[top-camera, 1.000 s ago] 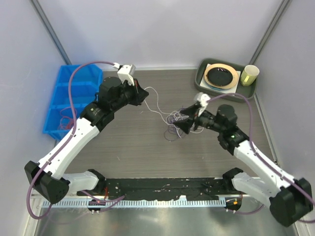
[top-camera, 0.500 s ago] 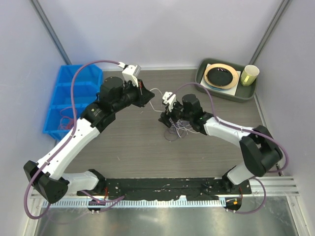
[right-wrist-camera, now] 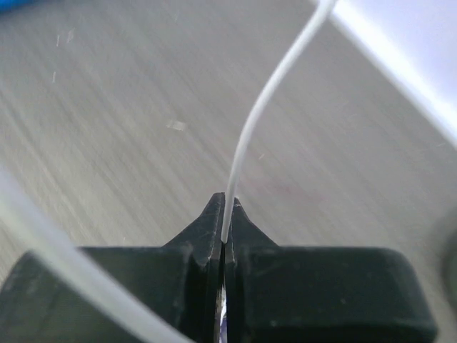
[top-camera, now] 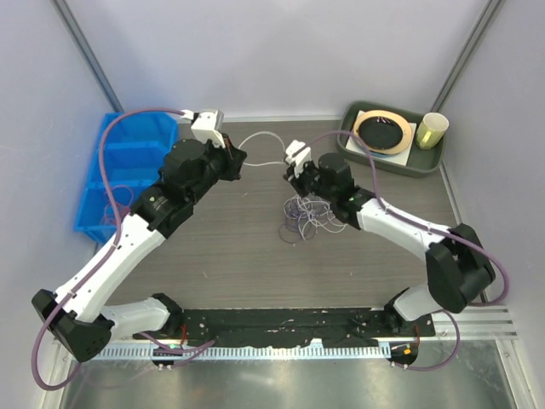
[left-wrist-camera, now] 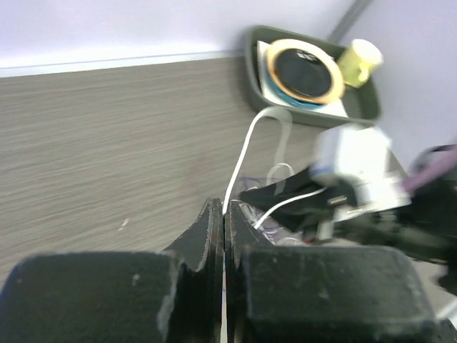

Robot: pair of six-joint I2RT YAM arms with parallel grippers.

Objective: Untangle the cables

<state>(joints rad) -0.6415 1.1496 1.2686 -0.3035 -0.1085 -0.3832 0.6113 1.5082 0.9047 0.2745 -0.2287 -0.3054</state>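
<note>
Pulled away from the tangle (top-camera: 306, 220) since a moment ago, right claw (right-wrist-camera: 224, 207) and left claw (left-wrist-camera: 223, 211) each clamp the white cable (top-camera: 260, 139); the tray (top-camera: 348, 128) holds plate (top-camera: 383, 130) and cup (top-camera: 432, 129).

Blue divided bin (top-camera: 136, 141) left of wood-grain table (top-camera: 230, 264), green tray (top-camera: 417, 164) at far right holding plates (top-camera: 383, 132) and yellow cup (top-camera: 432, 129)

The left pincer (left-wrist-camera: 223, 214) sits at 6 o'clock, jaws pressed together on a white cable (left-wrist-camera: 239, 161). The cable climbs toward 12, arches, then drops back near a blurred white box (left-wrist-camera: 353, 166) at 3 o'clock. Toward 1 o'clock on the grey worktop (left-wrist-camera: 107, 143) stands a green tray (left-wrist-camera: 251, 53) — it holds a dark plate (left-wrist-camera: 305, 71) and a yellow cup (left-wrist-camera: 359, 59).
</note>
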